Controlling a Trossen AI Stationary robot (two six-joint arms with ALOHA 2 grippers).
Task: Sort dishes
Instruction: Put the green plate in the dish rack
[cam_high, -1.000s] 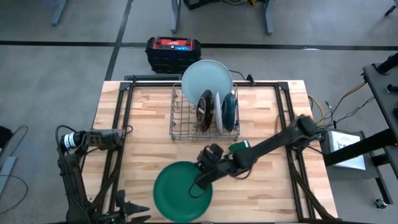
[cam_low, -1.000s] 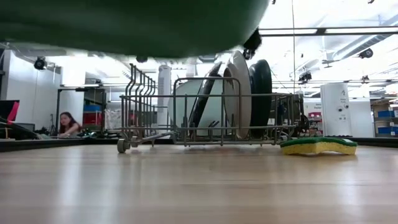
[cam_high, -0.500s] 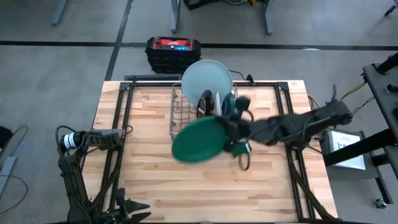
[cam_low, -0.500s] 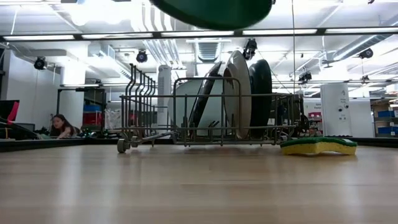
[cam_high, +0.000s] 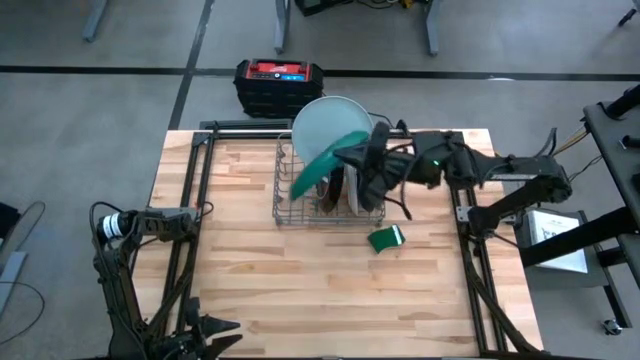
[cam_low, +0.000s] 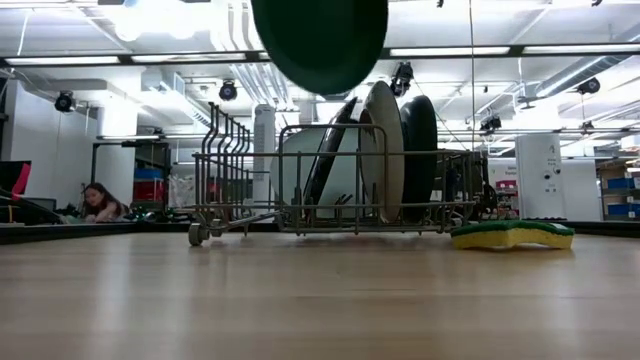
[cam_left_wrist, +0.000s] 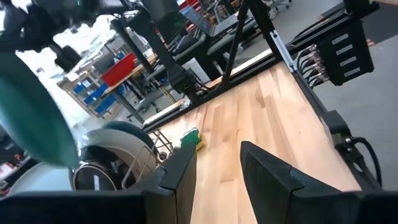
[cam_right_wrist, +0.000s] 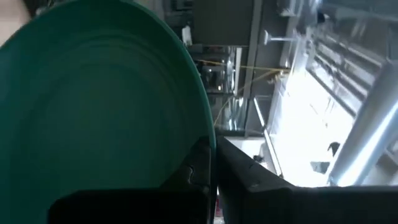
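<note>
A bright green plate (cam_high: 318, 168) hangs on edge above the grey wire rack (cam_high: 290, 205), with my right gripper (cam_high: 360, 162) shut on it. In the low view the green plate (cam_low: 320, 40) floats above the rack (cam_low: 240, 190). In the rack stand a large pale plate (cam_high: 330, 120), a dark red-brown one (cam_low: 333, 160), a white one (cam_low: 385, 150) and a dark teal one (cam_low: 421, 145), all on their rims between the wires. My left gripper (cam_left_wrist: 217, 177) stands open at the table's near left corner, nothing between its fingers. My right gripper pinches the green plate's rim (cam_right_wrist: 209, 140) between its two fingers (cam_right_wrist: 249, 174), one on each face. The fingers reach in level from the table's right side. The plate stands tilted on edge, lifted clear above the rack.
A green-and-yellow sponge (cam_high: 386, 238) lies on the wood just in front of the rack's right end. A red-and-black box (cam_high: 279, 82) sits on the floor past the far edge. Bare tabletop (cam_high: 300, 290) spreads in front of the rack.
My right gripper has risen from low over the table's near middle and swung toward the far edge, ending above the rack. It has rolled over on the way, so the green plate has gone from lying flat to standing on edge, clear of the table throughout.
</note>
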